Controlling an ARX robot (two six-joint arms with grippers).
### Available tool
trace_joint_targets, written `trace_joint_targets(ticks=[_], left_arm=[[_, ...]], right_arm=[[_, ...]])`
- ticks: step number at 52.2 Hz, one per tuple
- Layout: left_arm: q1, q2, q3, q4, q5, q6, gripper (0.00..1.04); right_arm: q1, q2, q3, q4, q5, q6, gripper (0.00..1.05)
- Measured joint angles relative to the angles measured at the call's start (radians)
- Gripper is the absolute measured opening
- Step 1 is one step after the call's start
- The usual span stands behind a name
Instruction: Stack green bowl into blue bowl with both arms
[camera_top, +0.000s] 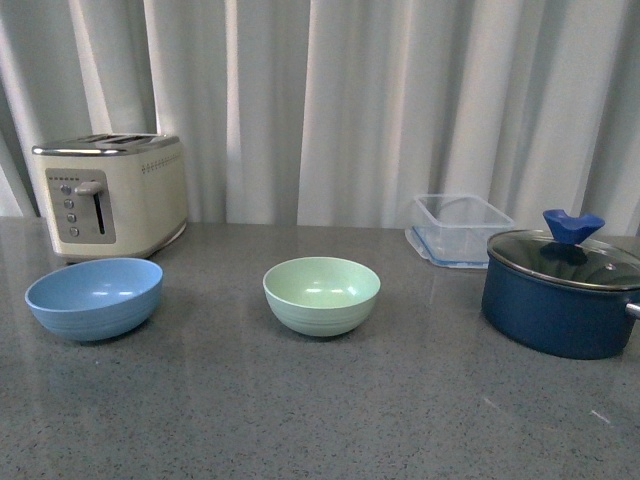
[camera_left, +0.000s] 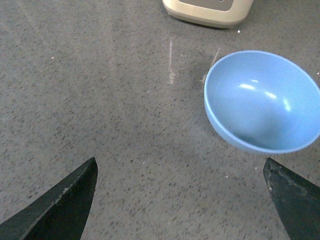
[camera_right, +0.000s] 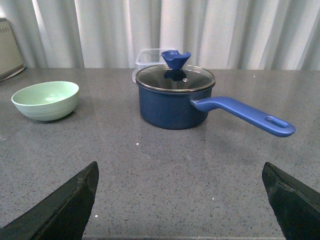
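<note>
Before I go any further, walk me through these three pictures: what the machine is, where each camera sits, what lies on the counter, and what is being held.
This is a robot with two black arms, each ending in a gripper. The front picture comes from a camera on its body; neither arm shows there. On the grey speckled counter sit a cream toaster, a light sky-blue round bowl, a pale mint-green round bowl, a clear plastic container and a dark blue lidded pot.

The other two pictures come from wrist cameras. The left gripper hangs open near the blue bowl. The right gripper is open too, facing the pot and the green bowl. Nothing is held.
</note>
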Motion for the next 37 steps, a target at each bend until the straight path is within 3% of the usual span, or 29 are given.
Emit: trace_joint_targets(ticks=[37], left_arm=[[-0.073,0.489,0.369,0.002,-0.092,-0.084,0.98]], right_arm=[[0.000,0.000,0.000,0.000,0.000,0.000,0.95]])
